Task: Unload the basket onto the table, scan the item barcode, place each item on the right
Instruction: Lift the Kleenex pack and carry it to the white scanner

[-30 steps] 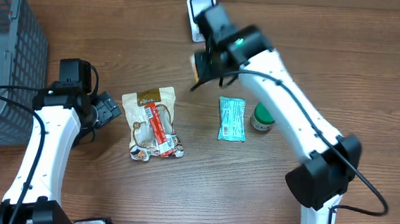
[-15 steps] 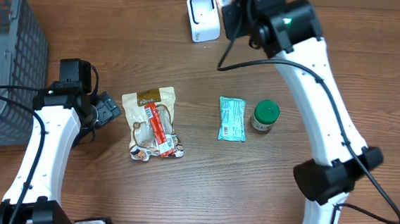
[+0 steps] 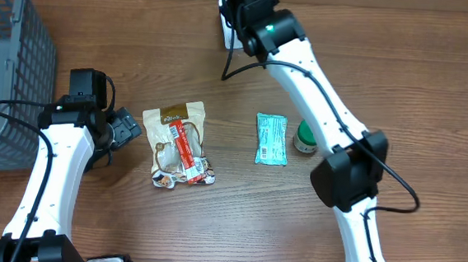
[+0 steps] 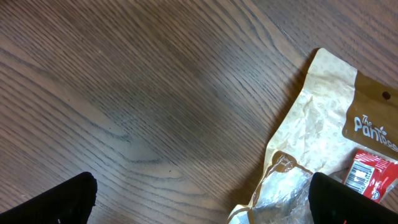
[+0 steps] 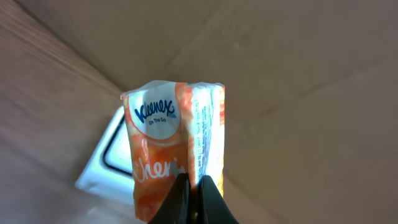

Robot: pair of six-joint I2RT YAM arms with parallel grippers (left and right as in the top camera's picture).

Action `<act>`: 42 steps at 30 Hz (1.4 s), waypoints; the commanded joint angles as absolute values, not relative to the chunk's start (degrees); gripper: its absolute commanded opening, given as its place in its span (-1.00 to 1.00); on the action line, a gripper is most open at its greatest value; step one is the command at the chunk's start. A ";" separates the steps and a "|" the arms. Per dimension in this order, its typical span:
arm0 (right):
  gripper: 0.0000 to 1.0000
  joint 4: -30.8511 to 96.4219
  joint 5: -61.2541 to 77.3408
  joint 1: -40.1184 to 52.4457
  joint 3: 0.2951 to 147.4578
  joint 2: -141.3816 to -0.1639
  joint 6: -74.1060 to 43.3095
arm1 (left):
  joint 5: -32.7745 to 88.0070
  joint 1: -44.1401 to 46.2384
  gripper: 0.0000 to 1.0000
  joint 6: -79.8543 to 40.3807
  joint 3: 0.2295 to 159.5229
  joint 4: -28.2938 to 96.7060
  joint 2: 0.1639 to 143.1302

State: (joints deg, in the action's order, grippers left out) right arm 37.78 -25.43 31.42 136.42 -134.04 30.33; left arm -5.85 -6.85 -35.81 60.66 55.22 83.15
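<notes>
In the right wrist view my right gripper (image 5: 194,183) is shut on the lower edge of an orange and white Kleenex tissue pack (image 5: 174,137). The pack stands upright in front of the white scanner (image 5: 106,162). From overhead, the right arm's head (image 3: 244,6) covers most of the scanner (image 3: 226,35) at the table's back edge, and the pack is hidden under it. My left gripper (image 3: 127,130) rests open just left of a tan snack pouch (image 3: 179,144). Between its fingers is bare wood and the pouch's corner (image 4: 292,186).
A teal wrapped bar (image 3: 271,139) lies right of the pouch, with a green-lidded jar (image 3: 304,138) beside it, partly under the right arm. A grey mesh basket (image 3: 7,66) stands at the far left. A cardboard wall rises behind the scanner.
The right arm has swung toward the back edge with the tissue pack, first right of the scanner, then over it. The left arm has not moved.
</notes>
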 commanded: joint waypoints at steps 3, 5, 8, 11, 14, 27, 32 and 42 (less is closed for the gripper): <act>-0.92 31.90 -29.58 31.07 136.88 -137.45 39.92 | -6.57 -6.94 1.00 -35.09 60.47 55.22 83.15; -0.93 29.43 -30.24 30.59 136.88 -138.50 40.97 | -6.57 -6.94 1.00 -35.11 60.47 55.22 83.15; -0.93 24.23 -31.68 29.45 136.88 -140.31 41.01 | -6.57 -6.94 1.00 -35.09 60.47 55.22 83.15; -0.93 20.69 -31.40 28.45 136.88 -141.82 41.01 | -6.57 -6.94 1.00 -35.09 60.47 55.22 83.15; -0.93 17.63 -31.29 27.59 136.88 -143.74 41.58 | -6.57 -6.94 1.00 -35.09 60.47 55.22 83.15; -0.93 11.44 -28.21 27.44 136.88 -152.53 59.59 | -6.57 -6.94 0.99 -35.09 60.47 55.22 83.15; -0.93 4.29 -33.15 27.92 136.90 -152.53 58.35 | -6.57 -6.94 1.00 -35.09 60.47 55.22 83.15; -0.93 8.91 -32.73 29.61 136.90 -152.38 50.98 | -6.57 -6.94 1.00 -35.09 60.47 55.22 83.15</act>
State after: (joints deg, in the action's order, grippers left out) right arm 7.53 -33.61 28.71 136.33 -152.88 56.93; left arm -5.85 -6.85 -35.81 60.64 55.24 83.15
